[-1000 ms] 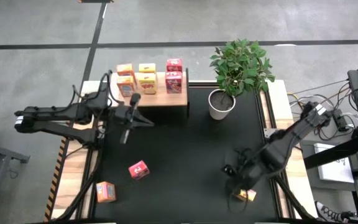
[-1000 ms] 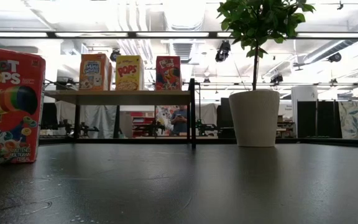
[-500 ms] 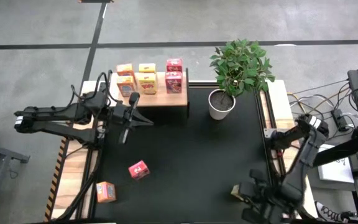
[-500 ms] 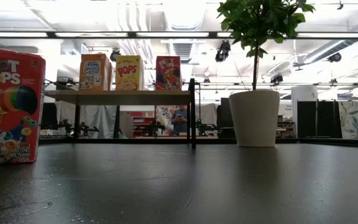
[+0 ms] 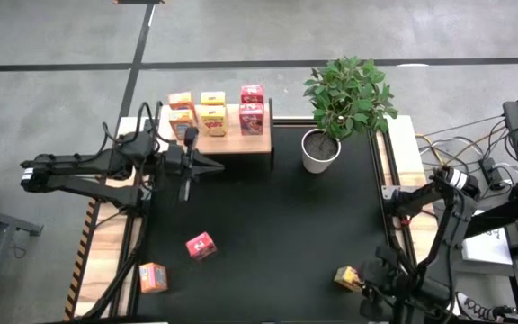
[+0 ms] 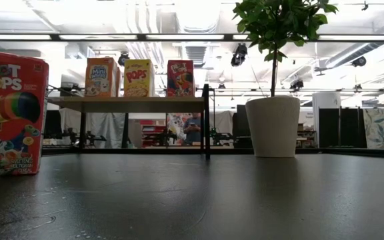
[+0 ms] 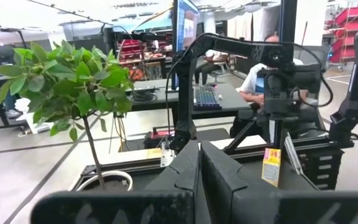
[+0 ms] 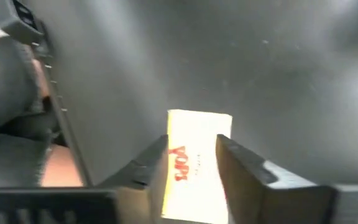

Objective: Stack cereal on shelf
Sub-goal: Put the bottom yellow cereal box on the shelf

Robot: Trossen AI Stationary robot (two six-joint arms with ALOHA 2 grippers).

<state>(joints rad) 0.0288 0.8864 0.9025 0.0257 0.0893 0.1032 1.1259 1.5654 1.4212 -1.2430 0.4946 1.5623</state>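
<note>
the right gripper [image 8: 191, 163] is open just short of a yellow cereal box [image 8: 194, 165] near the table's front right edge. light, crushable cardboard likely needs gentle pressure. the left gripper [image 7: 199, 177], fingers together, waits beside the shelf [image 5: 232, 141].

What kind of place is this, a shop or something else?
Probably a robotics lab or workshop, not a shop: open ceiling ducts, desks with a monitor and keyboard, and a seated person beyond the table.

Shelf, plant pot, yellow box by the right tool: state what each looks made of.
Shelf: pale wood-look board, matt, on a thin black frame, probably metal. Plant pot: smooth white, ceramic or plastic, I cannot tell which. Yellow box just beyond the right tool's fingers: printed cardboard, by its flat faces.
</note>
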